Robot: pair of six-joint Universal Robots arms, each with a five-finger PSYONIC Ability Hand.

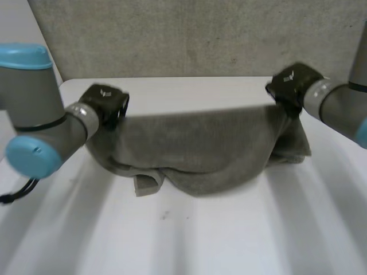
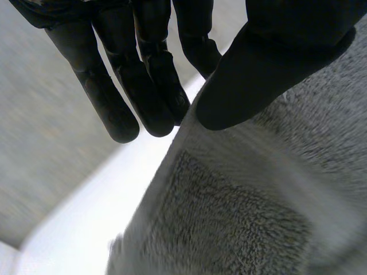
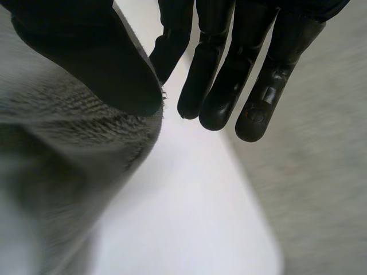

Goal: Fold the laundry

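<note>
A: Where is the towel?
B: The grey towel point(image 1: 200, 149) hangs stretched between the 2 hands over the white counter point(image 1: 183, 235). Its top edge runs nearly level from one hand to the other. Its lower part sags onto the counter and bunches there, and a small flap sticks out under the bottom edge, nearer the left hand.
A: What does the left hand have?
B: The left hand point(image 1: 106, 103) is at the towel's upper corner on its own side. In its wrist view the thumb point(image 2: 258, 80) presses flat on the pile right at the towel's edge. The fingers point(image 2: 117, 109) reach out straight past that edge, close together. The corner is pinched between thumb and fingers.
A: And the right hand?
B: The right hand point(image 1: 291, 86) has the opposite upper corner. Its thumb lies over the towel's hem with the fingers straight just beyond it, so the hem is nipped between them. Below that hand the cloth drops in a loose fold to the counter.
A: Anything else?
B: A grey wall point(image 1: 200, 34) stands behind the counter's far edge.
</note>
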